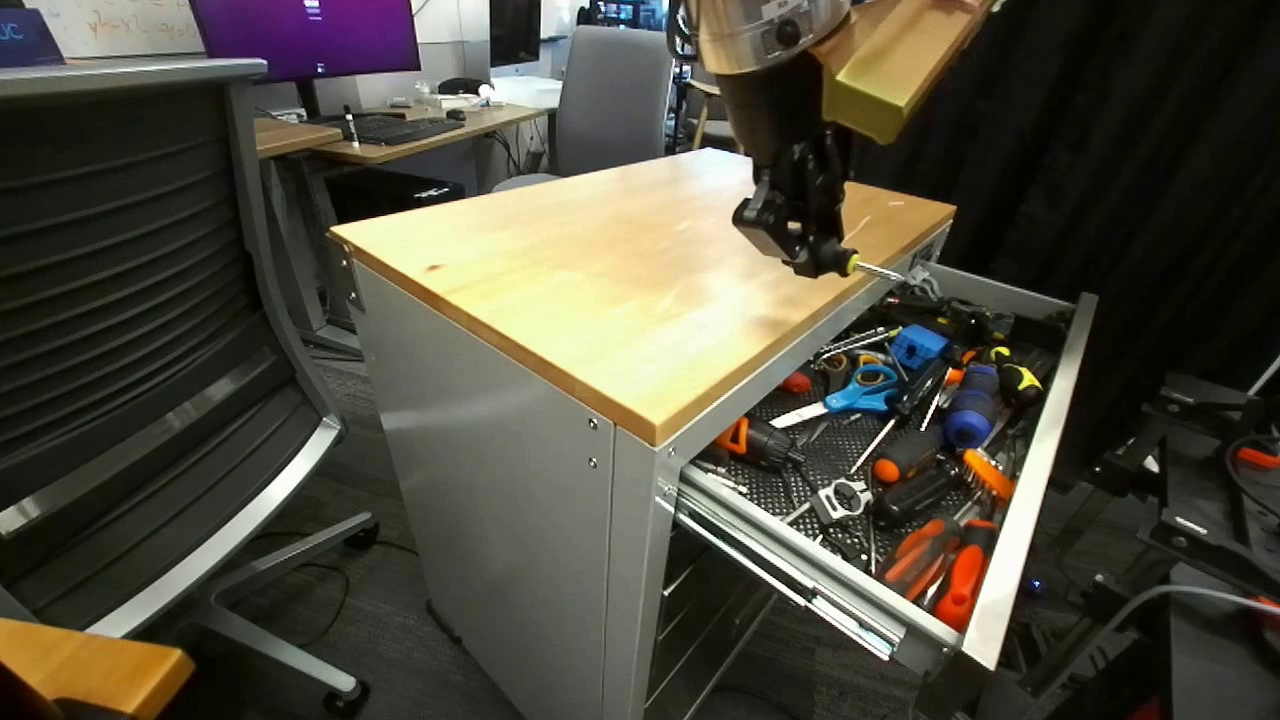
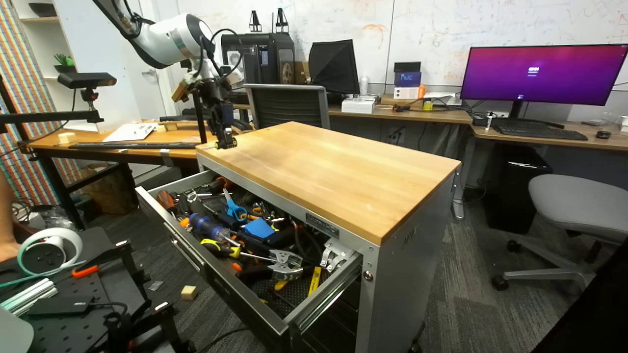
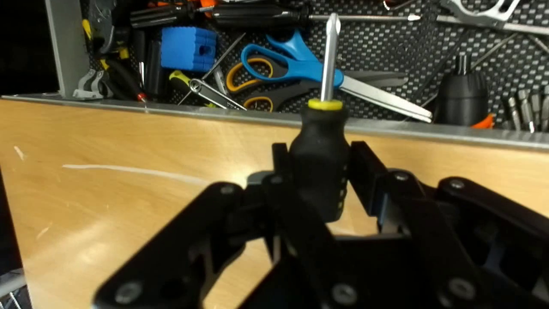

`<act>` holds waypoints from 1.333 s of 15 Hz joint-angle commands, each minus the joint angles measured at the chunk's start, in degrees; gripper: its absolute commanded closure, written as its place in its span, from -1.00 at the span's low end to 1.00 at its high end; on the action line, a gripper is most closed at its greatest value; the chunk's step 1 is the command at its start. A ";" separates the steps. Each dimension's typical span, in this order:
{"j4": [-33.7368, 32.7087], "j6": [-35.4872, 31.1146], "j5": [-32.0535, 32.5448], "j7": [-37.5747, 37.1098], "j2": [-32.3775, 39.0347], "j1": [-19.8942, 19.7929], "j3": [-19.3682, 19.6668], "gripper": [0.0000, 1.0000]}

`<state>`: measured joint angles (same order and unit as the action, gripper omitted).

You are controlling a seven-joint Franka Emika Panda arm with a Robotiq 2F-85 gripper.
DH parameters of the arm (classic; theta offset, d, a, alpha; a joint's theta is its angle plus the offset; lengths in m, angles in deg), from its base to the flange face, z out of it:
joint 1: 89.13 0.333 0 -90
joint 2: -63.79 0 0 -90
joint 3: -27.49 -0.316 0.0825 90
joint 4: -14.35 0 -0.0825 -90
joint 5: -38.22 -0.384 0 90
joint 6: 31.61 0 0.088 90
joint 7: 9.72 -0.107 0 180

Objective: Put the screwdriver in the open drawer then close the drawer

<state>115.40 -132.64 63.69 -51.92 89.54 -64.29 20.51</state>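
The screwdriver [image 3: 319, 128] has a stubby black handle, a yellow collar and a short silver shaft. In the wrist view its shaft points toward the drawer. My gripper [image 3: 321, 165] is shut on its handle, with a finger on each side. In an exterior view the gripper [image 1: 815, 255] holds the screwdriver [image 1: 852, 263] low over the wooden top, near the drawer-side edge. It also shows small in an exterior view [image 2: 212, 146]. The drawer [image 1: 1040, 480] is pulled out, with its grey front panel [image 2: 230, 288] away from the cabinet. The drawer's side wall shows in the wrist view [image 3: 66, 51].
The drawer holds several tools, including blue scissors [image 1: 865, 390], a blue block [image 1: 918, 346] and orange-handled pliers [image 1: 965, 575]. The wooden cabinet top [image 1: 560, 270] lies beside the drawer. Black equipment [image 1: 1200, 500] stands on the floor before the drawer front. A chair [image 1: 150, 350] stands beside the cabinet.
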 commanded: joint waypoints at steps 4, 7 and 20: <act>4.09 -3.29 1.74 7.19 0.26 -0.33 -2.93 0.07; 3.67 -3.86 1.97 12.67 2.15 -0.08 -2.72 -0.47; 18.37 3.12 -8.03 7.98 -8.32 -1.62 -2.50 -1.00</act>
<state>128.21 -131.86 58.68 -38.00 84.68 -65.33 18.01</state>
